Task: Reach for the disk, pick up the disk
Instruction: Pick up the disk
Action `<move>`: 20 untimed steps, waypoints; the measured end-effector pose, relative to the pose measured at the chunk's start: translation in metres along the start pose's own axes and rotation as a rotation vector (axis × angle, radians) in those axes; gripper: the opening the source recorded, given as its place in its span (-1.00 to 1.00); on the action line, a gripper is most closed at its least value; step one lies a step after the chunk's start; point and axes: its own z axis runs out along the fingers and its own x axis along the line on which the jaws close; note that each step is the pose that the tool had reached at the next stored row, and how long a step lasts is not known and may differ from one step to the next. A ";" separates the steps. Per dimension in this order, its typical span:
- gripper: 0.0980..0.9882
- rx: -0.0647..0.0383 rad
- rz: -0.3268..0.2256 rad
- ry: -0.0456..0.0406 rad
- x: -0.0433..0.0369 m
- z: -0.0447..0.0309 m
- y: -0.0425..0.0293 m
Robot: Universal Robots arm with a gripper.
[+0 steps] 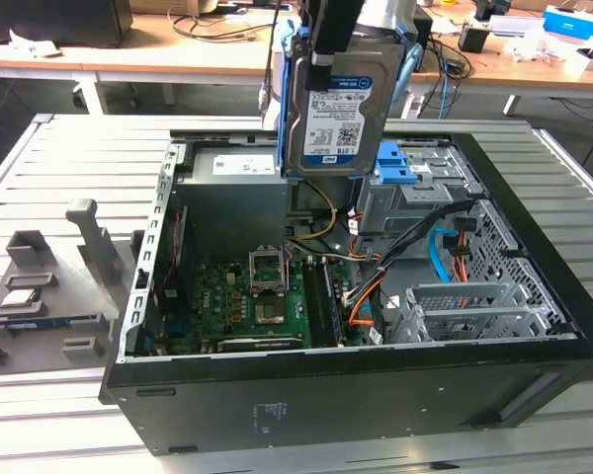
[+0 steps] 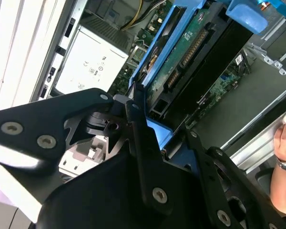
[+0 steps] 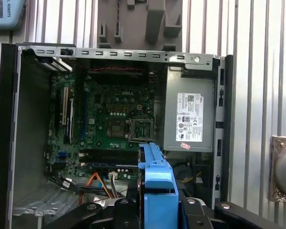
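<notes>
Blue-railed disk (image 1: 334, 109) upright, long axis vertical, label outward, clenched in the hand (image 1: 326, 44) above open case (image 1: 376, 395).

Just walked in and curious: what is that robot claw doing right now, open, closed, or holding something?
Gripper: closed on the disk, holding it upright above the open computer case.

Disk (image 2: 181, 52) clamped in black jaws, power supply (image 2: 93, 64) beyond, hand (image 2: 283, 143) perhaps resting nearby
</notes>
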 end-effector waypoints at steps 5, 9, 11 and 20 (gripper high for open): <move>-0.39 0.000 0.000 0.0001 0.0092 0.0000 0.0005; -0.39 0.000 0.000 0.0005 0.0175 0.0001 0.0008; -0.39 0.000 0.000 0.0008 0.0222 0.0001 0.0010; -0.39 0.000 0.000 0.0032 0.0429 0.0003 0.0021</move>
